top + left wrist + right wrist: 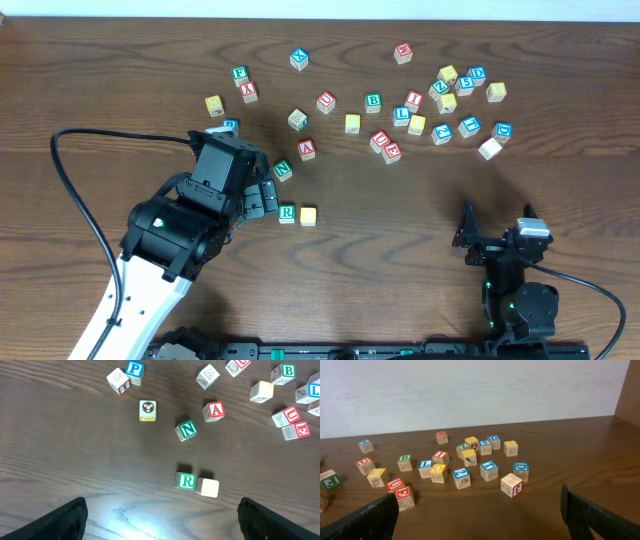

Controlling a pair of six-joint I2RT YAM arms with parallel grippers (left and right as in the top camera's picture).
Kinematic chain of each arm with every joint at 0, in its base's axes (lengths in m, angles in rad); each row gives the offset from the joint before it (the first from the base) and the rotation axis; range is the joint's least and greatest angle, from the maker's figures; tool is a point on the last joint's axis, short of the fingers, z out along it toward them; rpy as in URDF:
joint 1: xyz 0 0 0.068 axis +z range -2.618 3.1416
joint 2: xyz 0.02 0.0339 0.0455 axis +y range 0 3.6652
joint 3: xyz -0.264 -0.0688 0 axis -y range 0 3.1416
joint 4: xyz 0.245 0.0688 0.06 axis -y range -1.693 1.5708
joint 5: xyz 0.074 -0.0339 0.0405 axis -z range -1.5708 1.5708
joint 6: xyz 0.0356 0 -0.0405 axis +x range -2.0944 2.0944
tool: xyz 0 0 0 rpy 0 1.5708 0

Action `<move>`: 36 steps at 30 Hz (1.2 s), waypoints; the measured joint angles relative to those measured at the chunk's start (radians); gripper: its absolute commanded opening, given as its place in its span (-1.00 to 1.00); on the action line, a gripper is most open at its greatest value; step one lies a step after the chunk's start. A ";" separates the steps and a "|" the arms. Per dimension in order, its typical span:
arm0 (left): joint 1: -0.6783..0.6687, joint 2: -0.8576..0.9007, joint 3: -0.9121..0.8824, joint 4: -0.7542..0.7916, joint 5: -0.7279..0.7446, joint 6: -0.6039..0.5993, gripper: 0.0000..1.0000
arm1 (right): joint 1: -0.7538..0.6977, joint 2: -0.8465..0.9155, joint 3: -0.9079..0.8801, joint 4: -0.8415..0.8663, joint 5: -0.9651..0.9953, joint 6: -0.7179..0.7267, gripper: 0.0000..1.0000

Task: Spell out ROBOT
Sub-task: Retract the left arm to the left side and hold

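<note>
Green R cube (pixel 186 481) sits just beside, not touching, a pale yellow cube (pixel 208 487); left end effector (pixel 160 512) and right end effector (pixel 478 505) spread wide.

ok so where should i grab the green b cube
Come straight down on the green B cube: it sits flat, letter up. Pinch its near and far side faces, which look free; the blue L cube sits close on its right.
</note>
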 measured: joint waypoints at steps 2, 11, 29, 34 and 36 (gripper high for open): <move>0.000 0.000 0.000 -0.001 -0.001 0.011 0.89 | 0.000 0.000 0.000 0.000 0.000 0.000 0.99; 0.053 0.000 0.000 -0.092 -0.109 0.117 0.90 | 0.000 0.000 0.000 0.000 0.000 0.000 0.98; 0.496 0.000 0.000 -0.011 0.390 0.548 0.91 | 0.000 0.000 0.000 0.000 0.000 0.000 0.98; 0.558 0.000 0.000 -0.024 0.428 0.573 0.91 | 0.000 0.000 0.000 0.007 0.007 0.000 0.99; 0.561 0.000 0.000 -0.024 0.439 0.576 0.91 | 0.000 0.000 0.000 0.018 0.025 0.000 0.98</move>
